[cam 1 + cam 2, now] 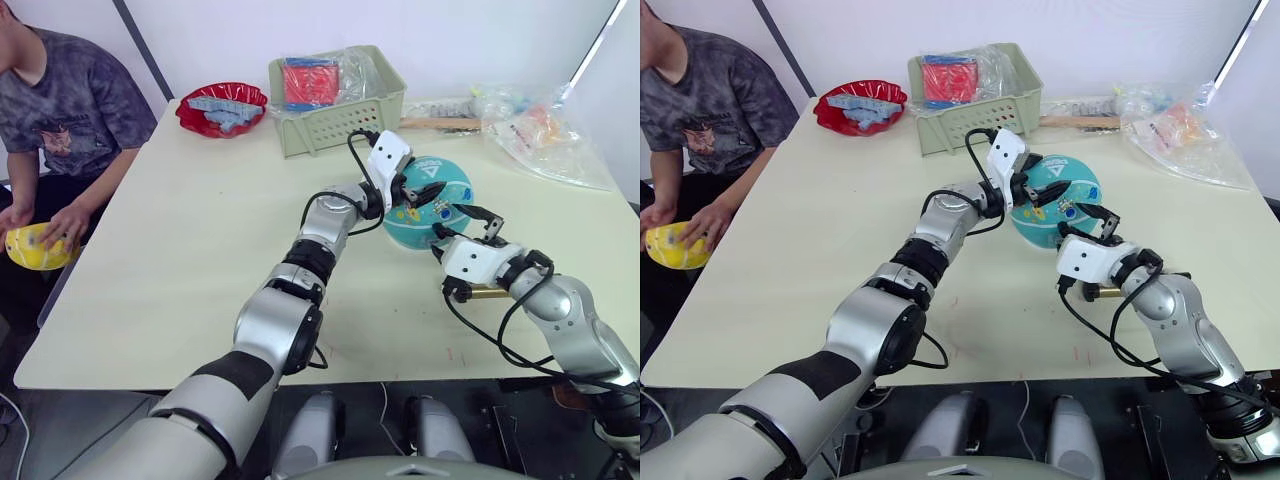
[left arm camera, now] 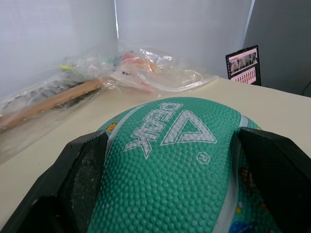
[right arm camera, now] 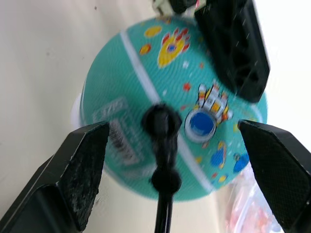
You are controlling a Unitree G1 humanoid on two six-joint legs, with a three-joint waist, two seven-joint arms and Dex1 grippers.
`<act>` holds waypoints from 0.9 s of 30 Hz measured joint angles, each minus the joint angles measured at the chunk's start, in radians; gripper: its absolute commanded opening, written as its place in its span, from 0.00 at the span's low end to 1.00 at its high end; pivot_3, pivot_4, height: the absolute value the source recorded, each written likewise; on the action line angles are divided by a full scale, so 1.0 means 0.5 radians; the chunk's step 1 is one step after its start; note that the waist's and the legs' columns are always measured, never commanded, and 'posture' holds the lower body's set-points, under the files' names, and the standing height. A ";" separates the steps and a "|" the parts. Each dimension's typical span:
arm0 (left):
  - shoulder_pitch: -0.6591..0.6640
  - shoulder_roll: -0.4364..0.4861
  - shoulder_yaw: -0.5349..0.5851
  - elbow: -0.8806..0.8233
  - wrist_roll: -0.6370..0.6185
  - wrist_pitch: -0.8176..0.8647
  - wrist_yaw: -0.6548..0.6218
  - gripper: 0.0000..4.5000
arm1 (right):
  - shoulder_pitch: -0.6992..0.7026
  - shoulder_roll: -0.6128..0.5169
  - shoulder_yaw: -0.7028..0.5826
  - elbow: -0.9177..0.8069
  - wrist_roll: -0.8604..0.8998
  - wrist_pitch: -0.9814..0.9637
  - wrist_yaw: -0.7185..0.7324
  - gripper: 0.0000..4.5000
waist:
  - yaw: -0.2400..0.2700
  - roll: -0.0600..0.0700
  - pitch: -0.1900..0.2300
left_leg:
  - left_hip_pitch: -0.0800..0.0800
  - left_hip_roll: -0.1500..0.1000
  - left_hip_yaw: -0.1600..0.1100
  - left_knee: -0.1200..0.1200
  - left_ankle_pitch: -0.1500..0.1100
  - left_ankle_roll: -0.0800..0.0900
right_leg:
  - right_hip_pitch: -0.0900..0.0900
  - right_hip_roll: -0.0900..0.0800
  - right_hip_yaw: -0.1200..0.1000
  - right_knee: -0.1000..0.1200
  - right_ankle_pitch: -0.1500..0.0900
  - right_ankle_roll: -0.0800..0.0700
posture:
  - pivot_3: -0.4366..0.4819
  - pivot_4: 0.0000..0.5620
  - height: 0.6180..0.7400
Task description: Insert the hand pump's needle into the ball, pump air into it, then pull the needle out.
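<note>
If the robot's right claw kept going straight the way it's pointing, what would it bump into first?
Most likely the ball. The right gripper points at it with fingers spread, and the black needle fitting already sits against the ball ahead.

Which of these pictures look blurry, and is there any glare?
In the right wrist view the ball and the black fitting in front of it are soft and smeared. In the left wrist view the ball's logo is crisp, while the plastic bags behind are softer. In the eye views, the bags catch bright glare and the table is evenly lit.

Green basket [image 1: 335, 112], red bowl [image 1: 221, 108], perhaps plastic bags [image 1: 551, 138]
</note>
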 measured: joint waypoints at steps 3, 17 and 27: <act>0.000 -0.002 0.000 0.000 0.003 -0.001 0.000 1.00 | -0.007 0.032 0.002 0.055 -0.015 -0.019 0.003 0.90 | -0.001 0.000 0.000 | 0.000 0.000 0.000 0.000 0.000 0.000 | 0.000 0.000 0.000 0.000 0.000 0.000 | 0.48 0.27 0.98; 0.002 -0.006 0.000 0.007 0.008 -0.005 0.009 1.00 | -0.008 0.104 0.012 0.080 -0.089 -0.065 -0.006 0.10 | 0.000 -0.001 -0.001 | 0.000 0.000 -0.001 0.000 0.000 0.000 | 0.001 0.000 0.000 0.000 0.000 0.000 | 0.48 0.27 0.98; 0.042 -0.087 -0.022 0.037 0.093 -0.093 0.193 1.00 | 0.102 0.112 -0.064 -0.009 -0.086 0.011 0.005 0.10 | 0.040 -0.007 -0.008 | 0.003 0.000 -0.002 0.000 0.000 0.000 | 0.005 0.000 -0.002 -0.001 0.000 0.000 | 0.48 0.27 0.98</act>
